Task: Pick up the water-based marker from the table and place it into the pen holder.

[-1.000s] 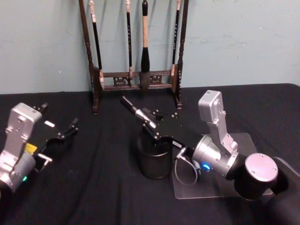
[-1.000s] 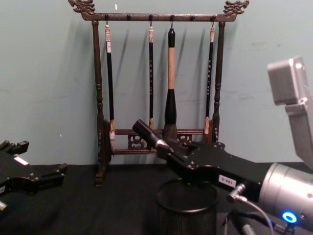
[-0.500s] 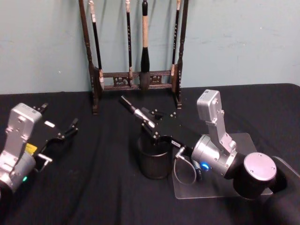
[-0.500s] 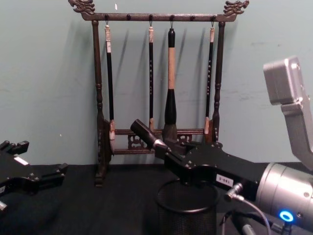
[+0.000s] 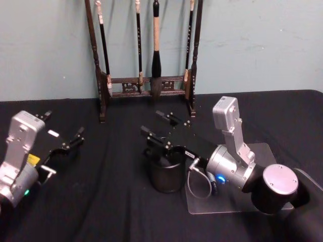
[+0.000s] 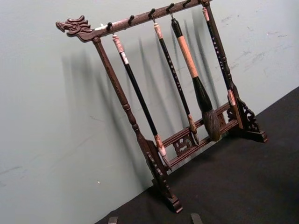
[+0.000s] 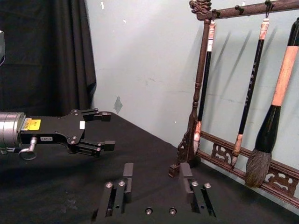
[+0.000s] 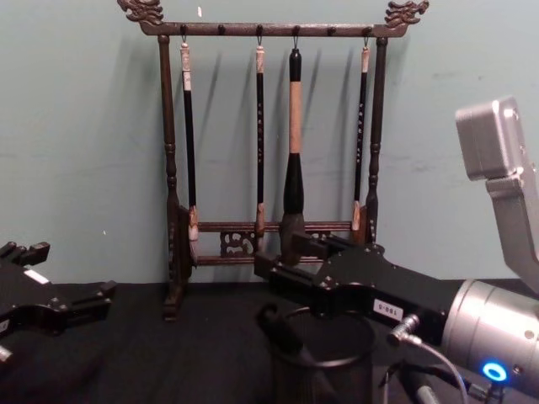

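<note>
Marker (image 8: pixel 276 326) in the pen holder (image 5: pixel 165 179), right gripper (image 5: pixel 150 122) spread wide above it.

The marker leans inside the mesh pen holder, its dark end poking over the rim on the robot's left side. The right gripper hangs just above the holder's mouth, its fingers (image 7: pixel 127 173) far apart and holding nothing. A strip of bare worktop (image 5: pixel 101 201) separates the holder from the brush rack (image 5: pixel 146 79), which stands along the back edge against the wall. The right arm reaches in over a clear plate (image 5: pixel 199 204) lying just beside the holder. The left gripper (image 7: pixel 110 129) hovers well off to the left over open black cloth, fingers parted and empty.
</note>
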